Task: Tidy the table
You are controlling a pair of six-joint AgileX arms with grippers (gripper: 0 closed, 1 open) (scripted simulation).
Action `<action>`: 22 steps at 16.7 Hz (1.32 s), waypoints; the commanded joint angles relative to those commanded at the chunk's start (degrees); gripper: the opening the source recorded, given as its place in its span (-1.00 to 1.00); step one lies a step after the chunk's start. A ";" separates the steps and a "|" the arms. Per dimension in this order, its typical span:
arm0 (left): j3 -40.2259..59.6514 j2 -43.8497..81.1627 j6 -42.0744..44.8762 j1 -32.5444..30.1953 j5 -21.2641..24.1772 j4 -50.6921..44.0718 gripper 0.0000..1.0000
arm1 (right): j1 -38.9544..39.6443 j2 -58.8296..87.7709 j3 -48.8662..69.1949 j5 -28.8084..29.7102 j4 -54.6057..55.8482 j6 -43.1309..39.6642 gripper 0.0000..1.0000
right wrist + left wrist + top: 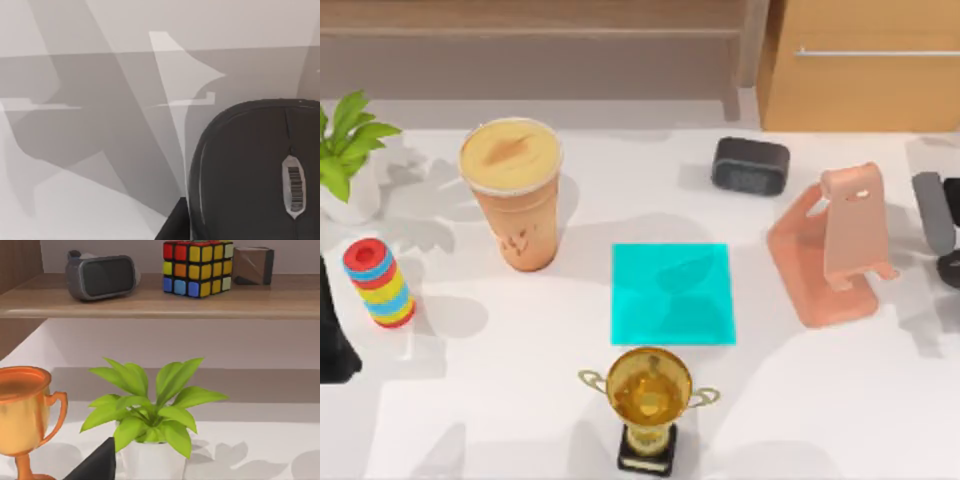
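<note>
You are looking at the table (520, 420) still crowded edge to edge: phone stand (835, 245) toward its right edge, drink cup (513, 190), cyan mat (672, 292) mid-table, trophy (647, 405) at its near edge. Tidying seems barely begun. I cannot tell either gripper's state.

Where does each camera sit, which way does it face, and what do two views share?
Top view: above the table, looking down on the cyan mat; dark arm parts at both side edges.
Left wrist view: low, facing the potted plant and a shelf; a dark claw tip shows.
Right wrist view: close over a black mouse.
Shared: plant, top and left wrist.
</note>
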 joint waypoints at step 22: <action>0.00 0.00 0.00 0.00 0.00 0.00 1.00 | 2.99 -8.28 16.82 0.14 -21.66 8.46 -1.00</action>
